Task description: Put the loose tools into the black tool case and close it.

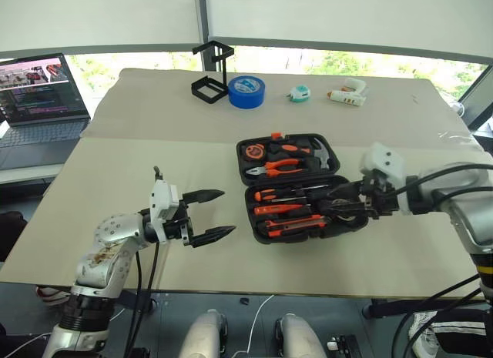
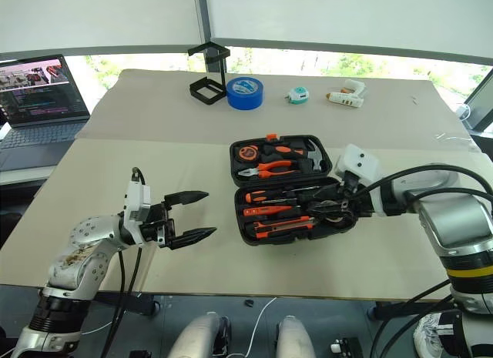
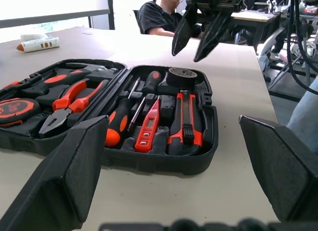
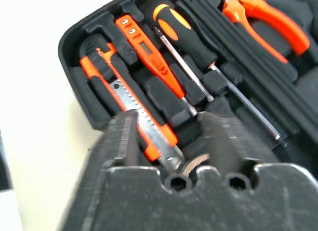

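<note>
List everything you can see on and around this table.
Tool case: one, black, open, mid-table.
Screwdrivers: two, orange-black, near half.
Utility knife: one, orange-black, near half.
Tester pen: one, orange, near half.
Grey tape roll: one, near half.
Pliers, orange tape measure, hammer: one each, far half.
Blue tape roll, wire stand, teal tape measure, glue gun: one each, far edge.
Laptop: one, left side.
Person: one, dark shirt, beyond the table.
Left gripper: open, left of case.
Right gripper: open, above grey roll.

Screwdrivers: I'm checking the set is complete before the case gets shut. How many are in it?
2. Both screwdrivers lie side by side in the near half of the open black tool case: one beside the tester pen, the other just behind. More may be hidden.
</note>
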`<state>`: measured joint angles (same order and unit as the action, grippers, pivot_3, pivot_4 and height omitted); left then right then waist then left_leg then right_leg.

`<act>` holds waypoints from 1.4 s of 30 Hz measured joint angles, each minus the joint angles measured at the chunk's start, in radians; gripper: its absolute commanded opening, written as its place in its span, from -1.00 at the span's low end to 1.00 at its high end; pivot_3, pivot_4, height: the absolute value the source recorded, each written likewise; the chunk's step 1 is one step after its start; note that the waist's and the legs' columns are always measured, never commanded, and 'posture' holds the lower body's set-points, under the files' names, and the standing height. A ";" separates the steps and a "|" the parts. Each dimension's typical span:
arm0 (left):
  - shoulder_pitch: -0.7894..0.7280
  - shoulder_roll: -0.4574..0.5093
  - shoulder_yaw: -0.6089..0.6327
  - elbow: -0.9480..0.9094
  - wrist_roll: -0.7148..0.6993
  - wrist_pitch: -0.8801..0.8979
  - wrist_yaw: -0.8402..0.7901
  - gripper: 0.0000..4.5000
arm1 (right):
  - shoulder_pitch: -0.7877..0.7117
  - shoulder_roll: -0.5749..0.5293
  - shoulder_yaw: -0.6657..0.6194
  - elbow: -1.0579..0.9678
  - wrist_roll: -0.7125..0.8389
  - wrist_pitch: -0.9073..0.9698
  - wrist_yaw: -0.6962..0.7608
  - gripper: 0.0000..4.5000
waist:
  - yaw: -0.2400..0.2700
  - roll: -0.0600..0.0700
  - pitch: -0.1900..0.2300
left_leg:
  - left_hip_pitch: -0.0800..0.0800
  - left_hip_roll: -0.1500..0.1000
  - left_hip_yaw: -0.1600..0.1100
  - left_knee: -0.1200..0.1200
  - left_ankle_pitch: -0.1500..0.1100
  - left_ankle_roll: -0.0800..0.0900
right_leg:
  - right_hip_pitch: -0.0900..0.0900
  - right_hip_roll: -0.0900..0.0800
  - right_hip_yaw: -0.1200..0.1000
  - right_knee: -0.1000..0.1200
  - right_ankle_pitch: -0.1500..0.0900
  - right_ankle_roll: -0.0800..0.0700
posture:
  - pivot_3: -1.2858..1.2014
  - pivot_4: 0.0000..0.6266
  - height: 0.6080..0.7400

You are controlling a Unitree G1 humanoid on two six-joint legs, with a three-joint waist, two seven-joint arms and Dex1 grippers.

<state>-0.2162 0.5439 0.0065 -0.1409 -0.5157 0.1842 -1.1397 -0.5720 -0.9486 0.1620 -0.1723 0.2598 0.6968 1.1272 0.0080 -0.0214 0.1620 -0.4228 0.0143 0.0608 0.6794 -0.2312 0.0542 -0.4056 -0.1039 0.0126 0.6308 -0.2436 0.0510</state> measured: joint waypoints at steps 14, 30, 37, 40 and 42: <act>-0.013 0.000 -0.011 -0.001 0.004 0.014 0.008 1.00 | -0.002 0.003 0.094 0.101 -0.120 -0.090 -0.006 -1.00 | 0.003 0.000 0.000 | 0.000 0.000 0.000 0.000 0.000 0.000 | 0.000 0.001 0.000 0.000 0.000 0.000 | 0.03 -0.52 1.00; -0.015 0.002 -0.012 -0.002 0.006 0.035 0.037 1.00 | 0.031 0.060 -0.172 0.147 0.031 -0.051 -0.047 -1.00 | 0.003 0.000 0.000 | -0.001 0.000 -0.001 0.000 0.000 0.000 | 0.000 0.002 0.000 0.000 0.000 0.000 | 0.03 -0.52 1.00; -0.124 0.045 0.011 0.131 0.141 0.239 0.297 1.00 | 0.202 -0.042 -0.273 0.328 -0.121 -0.239 -0.221 -1.00 | 0.012 -0.001 0.000 | 0.000 -0.001 0.000 0.001 0.000 0.000 | 0.001 0.002 0.000 0.000 0.001 0.001 | 0.03 -0.52 1.00; -0.183 0.015 -0.011 0.158 0.161 0.305 0.344 1.00 | 0.191 0.005 -0.266 0.433 -0.173 -0.333 -0.306 -1.00 | -0.002 -0.001 0.000 | 0.000 -0.001 0.001 0.000 0.001 -0.001 | 0.001 0.004 0.001 0.001 0.001 0.001 | 0.03 -0.52 1.00; -0.220 -0.005 -0.034 0.173 0.171 0.332 0.362 1.00 | 0.175 0.027 -0.248 0.490 -0.200 -0.395 -0.326 -1.00 | -0.010 -0.001 0.000 | 0.001 0.000 0.000 0.000 0.001 -0.001 | 0.001 0.005 0.001 0.001 0.001 0.001 | 0.03 -0.52 1.00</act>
<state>-0.4363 0.5393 -0.0273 0.0319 -0.3443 0.5160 -0.7781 -0.3972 -0.9216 -0.0864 0.3178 0.0600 0.3023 0.8009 -0.0021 -0.0223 0.1620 -0.4222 0.0143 0.0612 0.6794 -0.2301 0.0529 -0.4048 -0.0986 0.0141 0.6313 -0.2426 0.0522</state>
